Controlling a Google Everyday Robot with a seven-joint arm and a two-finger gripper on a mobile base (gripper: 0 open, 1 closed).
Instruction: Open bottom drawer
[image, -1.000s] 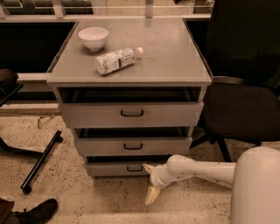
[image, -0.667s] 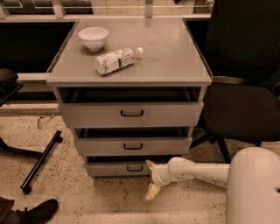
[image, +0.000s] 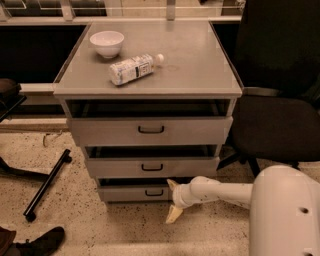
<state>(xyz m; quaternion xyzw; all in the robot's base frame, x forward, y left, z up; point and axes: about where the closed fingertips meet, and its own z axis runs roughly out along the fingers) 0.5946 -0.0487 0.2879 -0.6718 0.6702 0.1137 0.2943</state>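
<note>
Speckled terrazzo floor (image: 75, 225) runs under a grey metal cabinet (image: 200, 65) with three stacked drawers. The bottom drawer (image: 125, 194) is the lowest and narrowest front, plain grey, with a small black loop handle (image: 154, 192) at its centre and a dark slot along its top edge. Its inside cannot be seen.

The gripper (image: 172, 199) sits low at the drawer's right end, on a white arm (image: 220, 192) reaching in from the right. Its jaws stand apart with nothing between them. One fingertip points up against the drawer's upper edge and the other angles down to the floor. The handle lies just left of the jaws, near the upper finger but not inside the gap.

Above the jaws are the middle drawer (image: 115, 167) and the widest top drawer (image: 100, 132), each with its own black handle. Far above, on the cabinet top, stand a white bowl (image: 107, 43) and a plastic bottle (image: 132, 69) lying on its side. A black office chair (image: 275, 125) stands to the right of the jaws, behind the arm. Well to the left, a black bar (image: 47, 184) lies on the floor.

Since 0.7 s ago the gripper has edged slightly towards the drawer front, and the robot's white body fills more of the lower right corner. The drawer has not shifted.
</note>
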